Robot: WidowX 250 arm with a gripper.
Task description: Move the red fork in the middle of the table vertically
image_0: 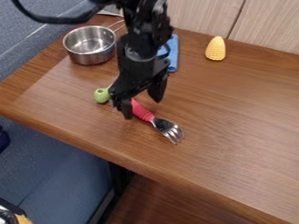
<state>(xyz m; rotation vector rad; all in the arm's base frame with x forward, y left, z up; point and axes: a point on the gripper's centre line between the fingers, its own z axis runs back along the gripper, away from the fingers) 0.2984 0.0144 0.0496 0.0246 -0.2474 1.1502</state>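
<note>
- Right now, the black two-finger robot claw [142,106] hangs low over the brown wooden table [234,113], with its tips pointing down.
- The claw is open. Its two fingers stand apart, and I can't tell if they touch anything.
- The fork with a bumpy red handle and a shiny metal head [143,111] lies right by the claw's tips. Part of the handle is hidden by the claw. The fork lies on a slant, and its prongs point away from the claw, down and to the right in the view.
- A small round green thing with a dark hole in it [102,96] is just beside the claw, on the left in the view. Some of it is hidden, so I can't tell what it is.
- The round silver metal pot with a thin wire handle [90,51] sits farther up and to the left of the claw.
- A flat blue thing [173,54] lies above the claw in the view, partly behind the black arm [140,39].
- The bumpy yellow toy corn [215,49] is well apart from the claw, up and to the right, with its pointy end up.
</note>
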